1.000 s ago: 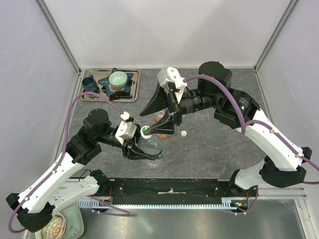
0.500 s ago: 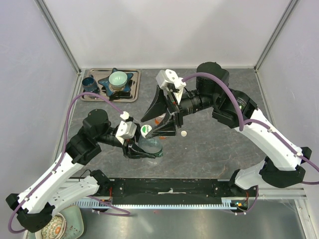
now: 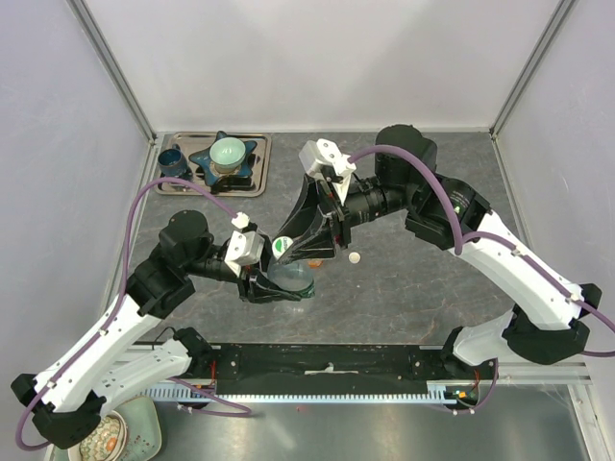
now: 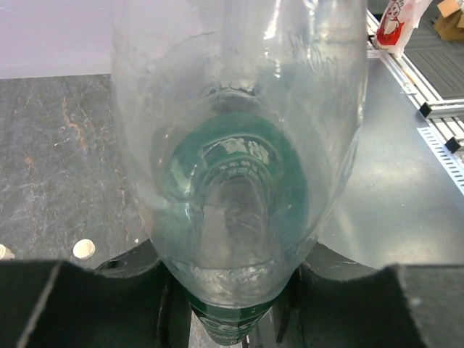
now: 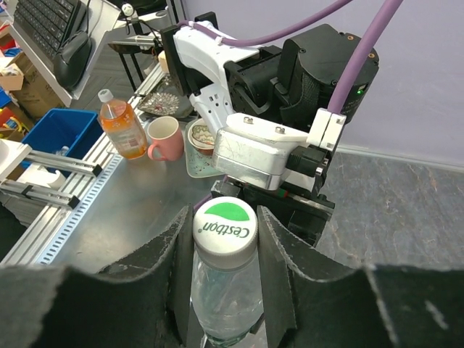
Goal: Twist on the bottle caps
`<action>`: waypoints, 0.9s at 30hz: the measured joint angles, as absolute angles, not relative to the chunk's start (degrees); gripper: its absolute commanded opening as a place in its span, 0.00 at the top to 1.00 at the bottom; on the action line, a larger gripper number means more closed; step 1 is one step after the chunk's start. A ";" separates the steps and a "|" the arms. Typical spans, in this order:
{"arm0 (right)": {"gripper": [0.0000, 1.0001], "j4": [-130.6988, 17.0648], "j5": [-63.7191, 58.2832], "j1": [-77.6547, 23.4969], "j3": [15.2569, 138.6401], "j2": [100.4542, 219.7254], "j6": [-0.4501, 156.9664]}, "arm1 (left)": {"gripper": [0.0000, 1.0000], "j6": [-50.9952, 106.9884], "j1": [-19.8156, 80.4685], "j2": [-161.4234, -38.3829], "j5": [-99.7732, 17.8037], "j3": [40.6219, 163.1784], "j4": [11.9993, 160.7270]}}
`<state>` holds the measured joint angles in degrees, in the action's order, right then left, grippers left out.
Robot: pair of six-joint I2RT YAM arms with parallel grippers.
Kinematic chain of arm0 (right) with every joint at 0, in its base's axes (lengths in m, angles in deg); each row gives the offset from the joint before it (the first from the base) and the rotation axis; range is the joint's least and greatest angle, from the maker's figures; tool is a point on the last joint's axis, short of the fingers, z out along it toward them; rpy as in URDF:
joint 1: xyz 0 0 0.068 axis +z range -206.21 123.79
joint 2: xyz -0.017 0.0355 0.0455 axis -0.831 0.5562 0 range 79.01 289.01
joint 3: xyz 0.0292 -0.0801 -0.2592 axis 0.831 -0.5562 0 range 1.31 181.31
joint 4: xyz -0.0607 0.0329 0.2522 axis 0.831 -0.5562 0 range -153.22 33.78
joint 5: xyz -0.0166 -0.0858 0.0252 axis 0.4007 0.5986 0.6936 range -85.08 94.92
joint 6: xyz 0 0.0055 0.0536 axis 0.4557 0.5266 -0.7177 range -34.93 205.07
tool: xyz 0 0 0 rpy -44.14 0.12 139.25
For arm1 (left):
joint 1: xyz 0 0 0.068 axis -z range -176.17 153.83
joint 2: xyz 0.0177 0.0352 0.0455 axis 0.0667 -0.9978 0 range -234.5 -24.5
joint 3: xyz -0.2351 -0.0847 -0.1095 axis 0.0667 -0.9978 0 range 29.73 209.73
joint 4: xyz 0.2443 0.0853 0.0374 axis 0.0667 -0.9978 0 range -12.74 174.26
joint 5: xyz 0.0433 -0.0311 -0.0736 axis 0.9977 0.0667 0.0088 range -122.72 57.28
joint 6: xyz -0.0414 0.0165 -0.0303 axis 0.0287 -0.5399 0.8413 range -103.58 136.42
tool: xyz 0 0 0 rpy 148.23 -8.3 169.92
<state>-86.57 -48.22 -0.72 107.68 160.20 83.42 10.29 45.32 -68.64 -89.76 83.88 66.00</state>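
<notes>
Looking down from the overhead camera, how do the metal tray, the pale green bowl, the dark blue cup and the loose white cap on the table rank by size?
1. metal tray
2. pale green bowl
3. dark blue cup
4. loose white cap
Bowl and cup look fairly close in size; the other gaps are plain.

Brand on cap: "Cestbon", dark letters on the white half of the top face. The other half is a plain green field.
Cap in overhead view: the green mark shows, but the lettering is too small to read.
Label on bottle: pale characters on green, seen through the clear wall; distorted, not legible.
Print on bag: red and white graphics, no readable word.
Label on orange drink bottle: too small to read.
</notes>
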 measured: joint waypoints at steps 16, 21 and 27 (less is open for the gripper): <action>1.00 -79.40 -28.00 -0.50 98.37 154.73 82.11 | 0.98 9.26 44.91 -68.09 -73.24 83.71 64.86; 1.00 -77.17 -20.27 -0.07 96.60 154.99 78.96 | 0.98 9.35 44.36 -67.04 -66.74 82.55 64.58; 1.00 -76.52 -2.78 6.38 97.69 158.27 77.32 | 0.98 9.56 42.79 -65.05 -61.02 81.04 63.35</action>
